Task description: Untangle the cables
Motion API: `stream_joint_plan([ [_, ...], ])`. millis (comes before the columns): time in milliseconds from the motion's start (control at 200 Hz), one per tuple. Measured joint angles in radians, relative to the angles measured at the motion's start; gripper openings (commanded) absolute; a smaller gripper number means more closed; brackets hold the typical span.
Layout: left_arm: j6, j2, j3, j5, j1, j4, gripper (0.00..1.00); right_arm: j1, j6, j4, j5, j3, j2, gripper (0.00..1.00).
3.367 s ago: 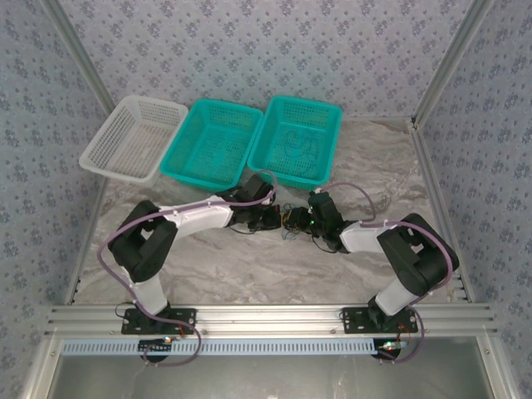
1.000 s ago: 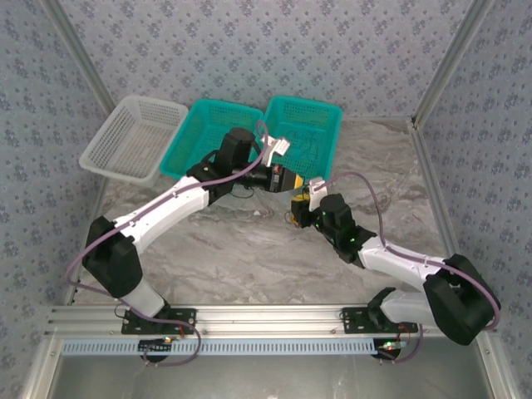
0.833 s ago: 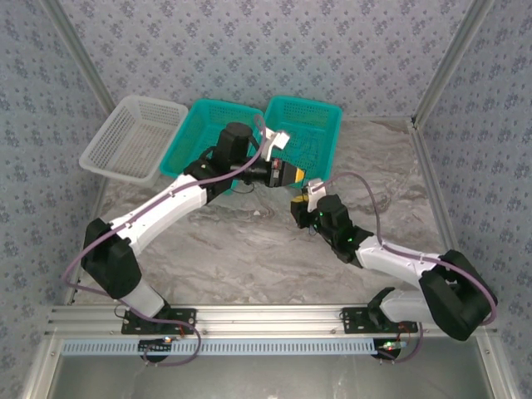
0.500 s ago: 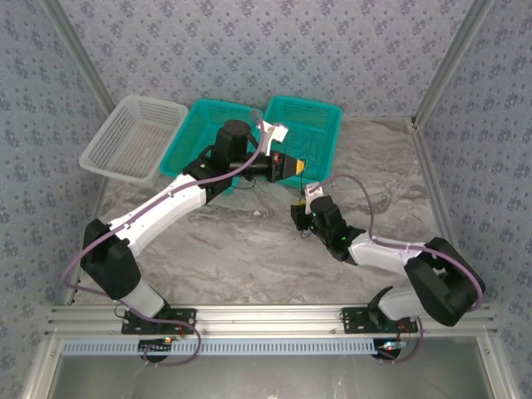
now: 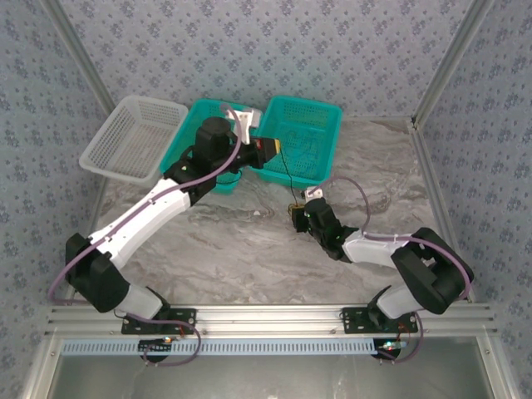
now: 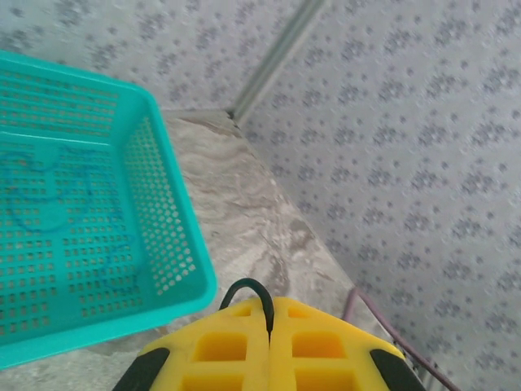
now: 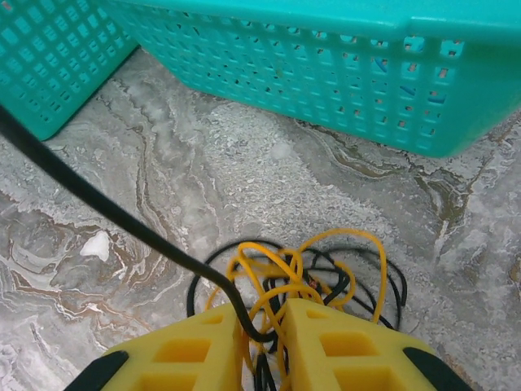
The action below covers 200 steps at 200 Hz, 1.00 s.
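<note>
The left claw (image 5: 270, 147), raised above and beyond the right claw (image 5: 295, 209), is clamped on the black cable (image 5: 287, 179), which runs taut down to the knot (image 7: 301, 269). The right claw, low on the counter (image 5: 233, 249), has the knot's strands between its part-open fingers, apparently anchoring it so the pull draws the black cable free.

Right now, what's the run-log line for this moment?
left gripper: shut on black cable, taut | right gripper: part open around cable knot on table
</note>
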Motion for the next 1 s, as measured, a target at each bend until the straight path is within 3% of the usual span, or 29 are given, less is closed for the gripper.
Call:
stream_joint_plan([
  [325, -0.076, -0.03, -0.07, -0.045, 0.082, 0.016, 0.0, 0.003, 0.005, -0.03, 0.009, 0.0, 0.003, 0.25],
  [420, -0.093, -0.036, -0.079, -0.043, 0.085, 0.017, 0.0, 0.001, 0.001, -0.014, -0.029, -0.008, 0.0, 0.49],
  [475, -0.096, -0.036, -0.079, -0.035, 0.085, 0.017, 0.0, -0.008, -0.007, -0.013, -0.085, -0.01, -0.004, 0.57],
  [530, -0.103, -0.037, -0.079, -0.026, 0.087, 0.017, 0.0, -0.016, -0.006, -0.016, -0.14, -0.007, -0.004, 0.71],
  [844, -0.159, -0.031, -0.094, 0.027, 0.09, 0.056, 0.0, -0.038, -0.075, -0.075, -0.264, 0.163, 0.071, 0.96],
  [999, -0.181, -0.024, -0.102, 0.043, 0.09, 0.067, 0.0, -0.038, -0.104, -0.08, -0.295, 0.264, 0.197, 0.97],
])
